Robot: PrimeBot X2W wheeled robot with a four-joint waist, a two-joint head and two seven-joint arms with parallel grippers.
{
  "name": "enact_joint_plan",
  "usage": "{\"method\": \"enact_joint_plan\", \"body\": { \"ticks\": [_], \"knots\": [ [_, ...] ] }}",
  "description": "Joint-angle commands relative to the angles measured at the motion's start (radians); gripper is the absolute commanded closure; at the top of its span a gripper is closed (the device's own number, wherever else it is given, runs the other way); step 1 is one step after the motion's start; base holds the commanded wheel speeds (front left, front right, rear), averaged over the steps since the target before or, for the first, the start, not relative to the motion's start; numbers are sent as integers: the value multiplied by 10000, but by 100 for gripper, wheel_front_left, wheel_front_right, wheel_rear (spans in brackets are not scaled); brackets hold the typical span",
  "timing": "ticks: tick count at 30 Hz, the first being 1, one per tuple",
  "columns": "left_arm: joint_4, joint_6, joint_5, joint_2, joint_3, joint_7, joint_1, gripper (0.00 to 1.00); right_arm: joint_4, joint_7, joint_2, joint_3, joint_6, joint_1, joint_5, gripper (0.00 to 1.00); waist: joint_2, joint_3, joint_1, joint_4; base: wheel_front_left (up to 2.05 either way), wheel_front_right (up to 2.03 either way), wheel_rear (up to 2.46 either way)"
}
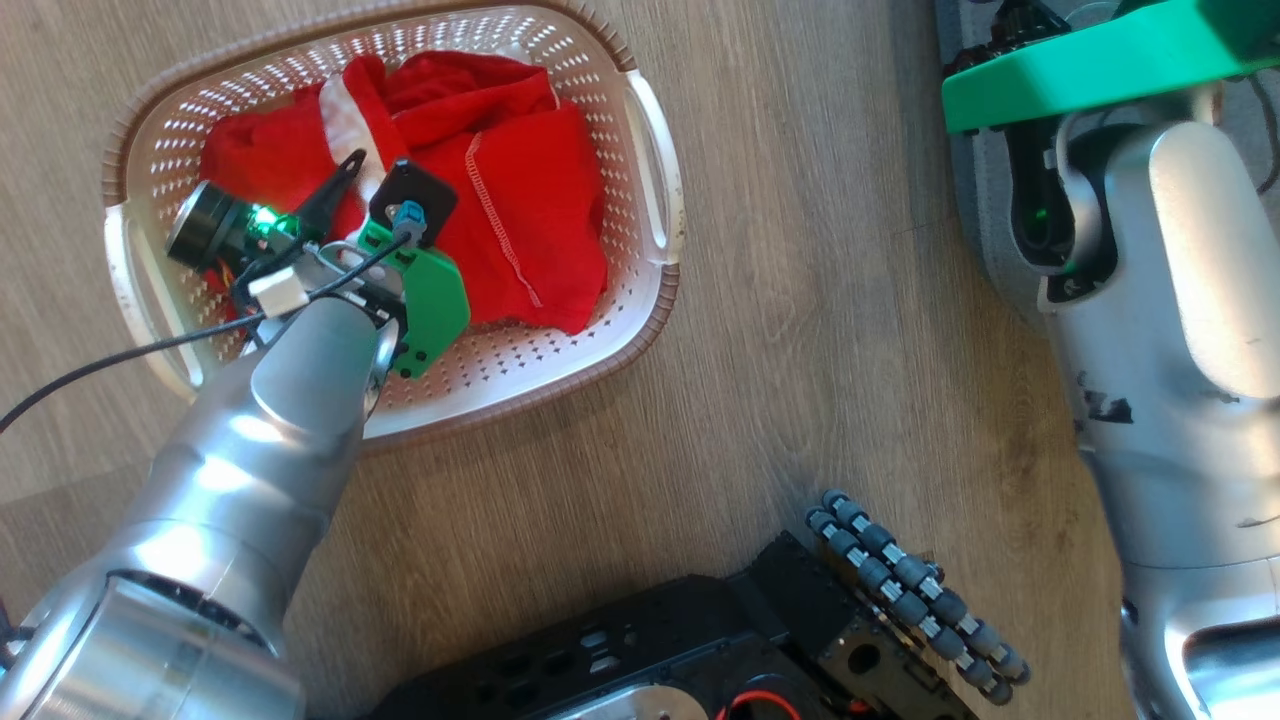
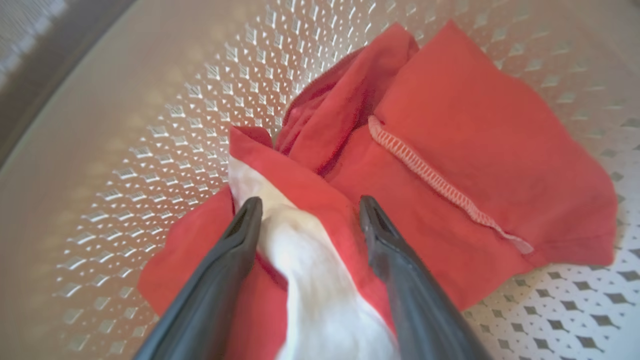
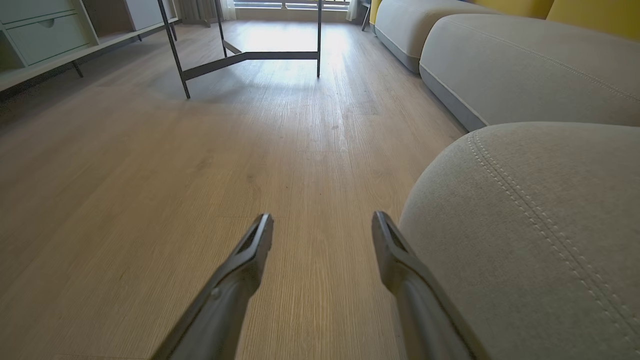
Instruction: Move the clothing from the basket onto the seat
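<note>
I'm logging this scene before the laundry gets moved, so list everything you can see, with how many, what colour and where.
Bright red soft fabric garments: apparently two, one white-striped, in the basket.
Cream perforated plastic basket with brown rim: one, on the floor.
Grey fabric seat cushion with stitched seam: one, beside the right arm.
Farther grey sofa cushions: two, beyond the seat.
Yellow cushions: count unclear, behind those.
Black metal table frame: one, far floor.
Pale drawer cabinet: one, far wall.
Light wooden plank floor: underneath everything.
Black robot base: one.
Silver arms: two.
Left jaws: dark fingers, open, astride the striped garment.
Right jaws: dark fingers, open, above the floor.
</note>
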Motion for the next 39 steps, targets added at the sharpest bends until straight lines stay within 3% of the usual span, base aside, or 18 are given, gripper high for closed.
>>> {"method": "enact_joint_plan", "body": {
  "ticks": [1,9,11,22,31,39],
  "knots": [
    [-2,106,88,153,46,148,11,0,-301,-47,139,34,71,160,91,0,0,13,-1,-17,0,0,0],
    [217,87,-131,119,45,742,-94,0,-324,-47,202,-10,71,126,142,0,0,59,-1,-22,0,0,0],
    [240,88,-180,106,34,763,-55,100,-304,-47,213,1,71,128,153,0,0,0,-1,-7,0,0,0],
    [95,-89,-744,-99,82,140,446,100,-112,-47,92,27,71,333,130,0,0,-1021,-1,361,0,0,0],
    [-615,-403,-1285,-139,-195,-251,1232,100,307,-47,-316,58,71,739,114,0,0,-2351,-1,931,0,0,0],
    [-1619,-424,-2229,-141,-487,-461,2280,100,757,-47,-546,-29,71,1569,112,0,0,-3873,-1,1555,0,0,0]
  ]
}}
